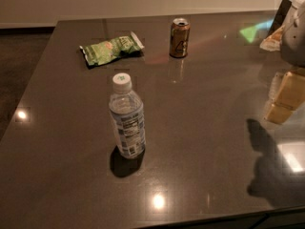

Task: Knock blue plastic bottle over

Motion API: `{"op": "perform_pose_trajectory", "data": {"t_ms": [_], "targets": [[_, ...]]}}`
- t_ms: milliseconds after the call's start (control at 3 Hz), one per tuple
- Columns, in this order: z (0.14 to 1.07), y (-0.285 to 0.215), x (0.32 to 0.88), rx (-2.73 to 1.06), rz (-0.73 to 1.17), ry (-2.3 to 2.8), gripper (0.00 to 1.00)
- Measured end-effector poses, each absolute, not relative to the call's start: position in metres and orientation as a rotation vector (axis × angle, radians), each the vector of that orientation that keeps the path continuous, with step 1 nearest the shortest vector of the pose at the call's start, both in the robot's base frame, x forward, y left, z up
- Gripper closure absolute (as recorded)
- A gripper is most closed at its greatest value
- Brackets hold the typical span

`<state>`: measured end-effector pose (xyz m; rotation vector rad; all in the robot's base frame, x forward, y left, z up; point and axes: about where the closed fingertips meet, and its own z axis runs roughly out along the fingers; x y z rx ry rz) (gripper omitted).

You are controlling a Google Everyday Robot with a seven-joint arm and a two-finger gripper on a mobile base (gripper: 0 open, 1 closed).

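Bottle (127, 118) upright, clear, white cap, blue-white label; end effector (296, 32) at right edge, open.

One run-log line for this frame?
blue plastic bottle upright | gripper at frame's right edge, away from bottle | can, chip bag behind | not knocked yet

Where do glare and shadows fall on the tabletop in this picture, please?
In the camera view, small glare spots sit on the glossy table at left and front, a larger bright patch at right; the blue plastic bottle casts a short shadow forward; the drink can mirrors faintly; the pincer, cropped at the top right edge, likely throws the big shadow front right.
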<state>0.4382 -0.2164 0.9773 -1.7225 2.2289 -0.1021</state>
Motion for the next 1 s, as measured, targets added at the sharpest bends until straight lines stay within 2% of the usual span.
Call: {"op": "perform_pose_trajectory", "data": {"t_ms": [667,1000], "targets": [[0.978,-0.202,0.442,-1.711,-0.081,2.217,0.00],[0.976,-0.171,0.441,-1.693,-0.008,2.157,0.00]]}}
